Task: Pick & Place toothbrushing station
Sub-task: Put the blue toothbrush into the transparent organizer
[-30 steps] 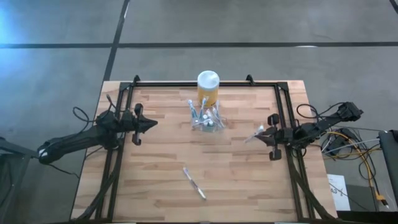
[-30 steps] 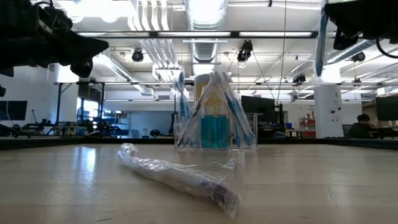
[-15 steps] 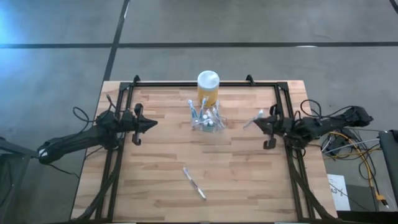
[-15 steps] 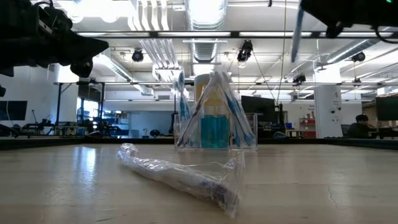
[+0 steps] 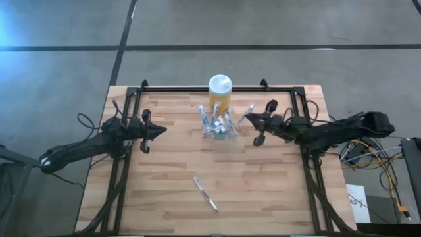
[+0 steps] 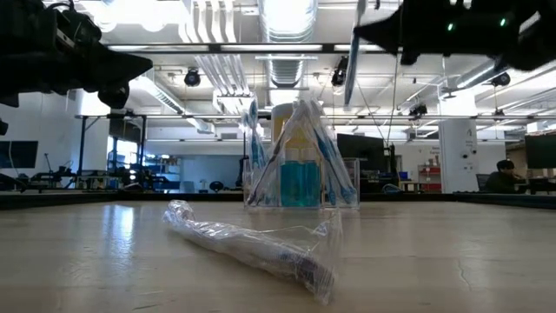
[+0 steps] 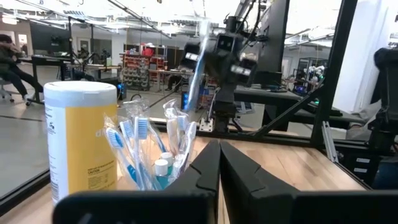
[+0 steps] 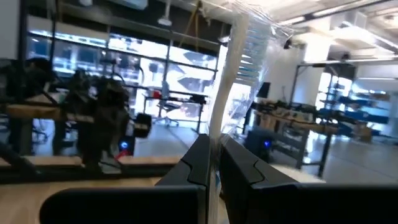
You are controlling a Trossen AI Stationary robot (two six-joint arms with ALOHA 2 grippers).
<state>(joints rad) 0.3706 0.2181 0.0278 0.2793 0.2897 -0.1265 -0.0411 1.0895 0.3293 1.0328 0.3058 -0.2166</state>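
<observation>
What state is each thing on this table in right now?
Holder: upright, full of wrapped toothbrushes.
Yellow jar: upright, white lid on.
Wrapped toothbrush: lying flat, alone.
Right gripper: jaws shut on a held toothbrush, beside the holder.
Left gripper: shut, empty, at the left edge.

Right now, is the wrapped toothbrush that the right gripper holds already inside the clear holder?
No, the right gripper holds the wrapped toothbrush in the air beside the clear holder.
</observation>
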